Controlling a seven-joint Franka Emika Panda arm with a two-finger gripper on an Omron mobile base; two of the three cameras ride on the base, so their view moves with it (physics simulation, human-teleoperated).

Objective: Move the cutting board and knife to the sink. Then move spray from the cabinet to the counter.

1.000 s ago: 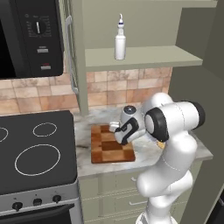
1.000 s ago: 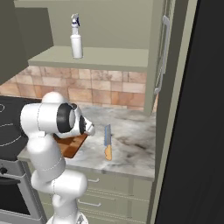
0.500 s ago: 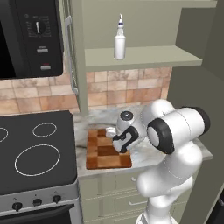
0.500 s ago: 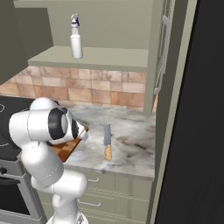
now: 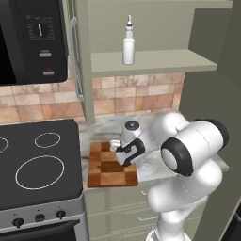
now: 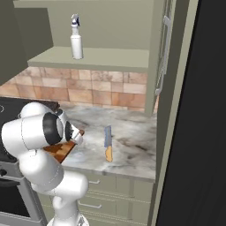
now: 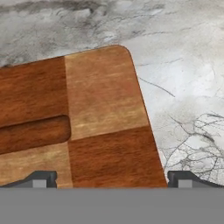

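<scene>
Pushing the board along the counter with fingers spread wide, the gripper (image 7: 112, 178) straddles the cutting board (image 7: 78, 127), whose rounded corner runs toward the frame's upper middle, one fingertip over marbled counter (image 7: 183, 87).

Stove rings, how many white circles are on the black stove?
3 in the left base view: a big ring near the front, a small ring behind it, and part of another at the picture's left edge. More may be hidden past that edge.

My arm is glossy white, built of rounded, bulbous segments with dark grey-black rings at the joints. My gripper (image 5: 123, 155) is white, tipped with two small charcoal fingertips (image 7: 41, 179).
</scene>
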